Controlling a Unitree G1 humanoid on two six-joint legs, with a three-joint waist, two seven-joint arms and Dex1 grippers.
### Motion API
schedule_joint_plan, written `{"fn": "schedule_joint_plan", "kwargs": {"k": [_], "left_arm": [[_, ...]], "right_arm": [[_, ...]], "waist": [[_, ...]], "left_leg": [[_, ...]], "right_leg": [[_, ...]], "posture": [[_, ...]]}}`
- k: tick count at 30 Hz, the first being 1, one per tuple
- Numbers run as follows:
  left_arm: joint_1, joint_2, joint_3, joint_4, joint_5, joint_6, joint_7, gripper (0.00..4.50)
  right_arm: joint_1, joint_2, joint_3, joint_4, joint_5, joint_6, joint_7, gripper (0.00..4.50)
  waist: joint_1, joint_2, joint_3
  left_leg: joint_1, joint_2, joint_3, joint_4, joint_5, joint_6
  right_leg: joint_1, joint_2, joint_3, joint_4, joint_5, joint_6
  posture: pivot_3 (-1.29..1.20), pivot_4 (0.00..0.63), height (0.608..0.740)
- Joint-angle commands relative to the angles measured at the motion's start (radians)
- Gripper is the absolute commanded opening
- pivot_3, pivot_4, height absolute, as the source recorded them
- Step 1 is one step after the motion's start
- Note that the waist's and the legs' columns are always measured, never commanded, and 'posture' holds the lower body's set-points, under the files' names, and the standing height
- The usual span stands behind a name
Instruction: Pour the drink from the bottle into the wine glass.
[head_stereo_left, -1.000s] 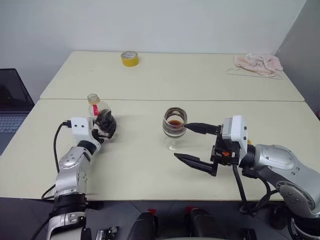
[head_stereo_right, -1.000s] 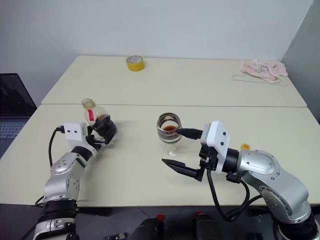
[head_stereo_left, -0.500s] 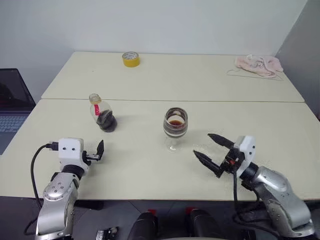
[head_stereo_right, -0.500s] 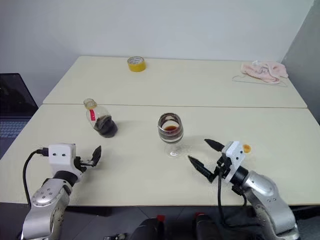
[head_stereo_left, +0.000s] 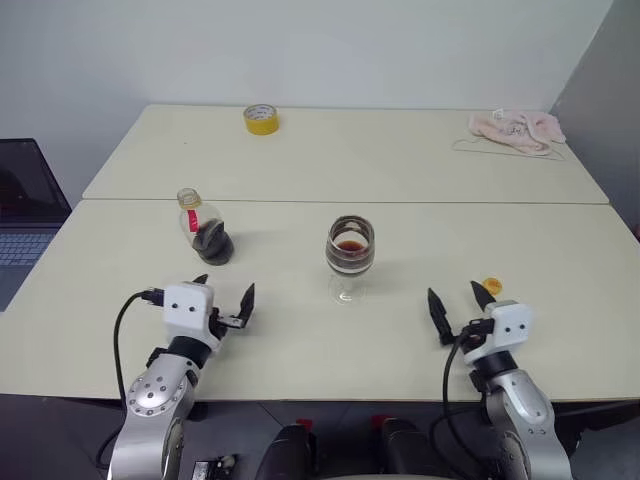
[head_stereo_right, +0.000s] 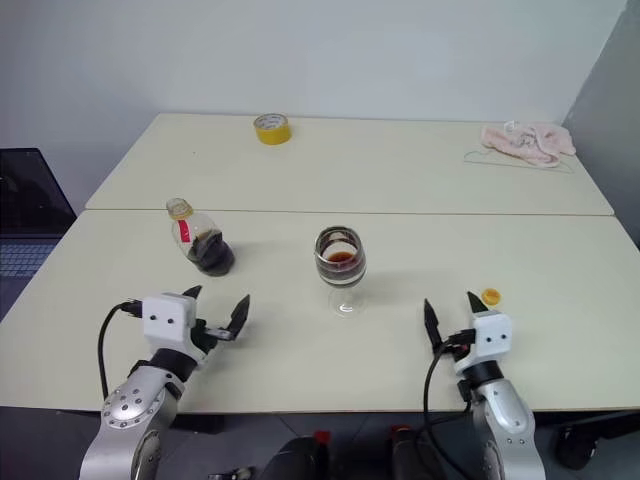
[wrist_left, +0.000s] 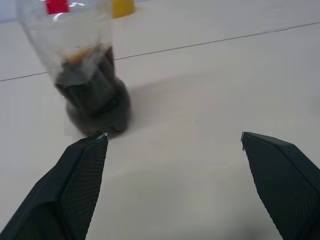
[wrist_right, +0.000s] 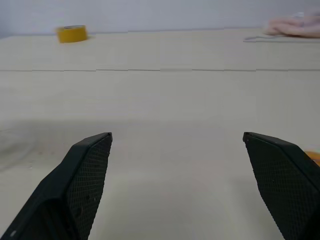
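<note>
1. The wine glass (head_stereo_left: 350, 255) is stood upright pretty much dead centre on the near table (head_stereo_left: 300, 340), and a bit of the dark drink (head_stereo_left: 350, 246) can be seen in the bowl.
2. The bottle (head_stereo_left: 203, 228) is found at about 9 o'clock from the glass, well apart from it, standing upright with no cap on the neck. Some dark liquid is left in its bottom part.
3. A small orange cap (head_stereo_left: 491, 286) is spotted on the table at roughly 4 o'clock from the glass, just beside the right gripper's far finger.
4. The left gripper (head_stereo_left: 227, 297) is moving low over the near edge at around 7 o'clock from the glass, with its fingers spread wide and nothing held. The bottle is seen just ahead of it in the left wrist view.
5. The right gripper (head_stereo_left: 458, 301) is at about 5 o'clock from the glass, fingers also spread wide and empty, pointed across the table.
6. Further out, a yellow tape roll (head_stereo_left: 260, 118) is sat at 11 o'clock on the far table, and a pink cloth (head_stereo_left: 517, 128) is bunched at 2 o'clock.
7. A laptop (head_stereo_left: 25, 210) is caught at the left edge, off the table.
</note>
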Motion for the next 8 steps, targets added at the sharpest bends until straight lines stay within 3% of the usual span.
{"fn": "schedule_joint_plan", "kwargs": {"k": [1,8], "left_arm": [[-0.013,-0.005,-0.006,-0.046,0.010,-0.026,0.004,4.49],[-0.023,-0.019,0.001,-0.032,0.015,-0.070,0.017,4.49]], "right_arm": [[-0.015,-0.003,-0.020,-0.035,0.025,-0.002,-0.001,4.50],[-0.074,-0.037,-0.025,-0.028,0.037,0.014,0.024,4.50]], "waist": [[-0.001,0.000,0.000],[-0.001,0.001,0.000]], "left_leg": [[0.000,0.000,0.000,0.000,0.000,0.000],[0.000,0.000,0.000,0.000,0.000,0.000]], "right_leg": [[0.000,0.000,0.000,0.000,0.000,0.000],[0.000,0.000,0.000,0.000,0.000,0.000]], "posture": [[0.00,0.150,0.740],[0.00,0.150,0.740]]}}
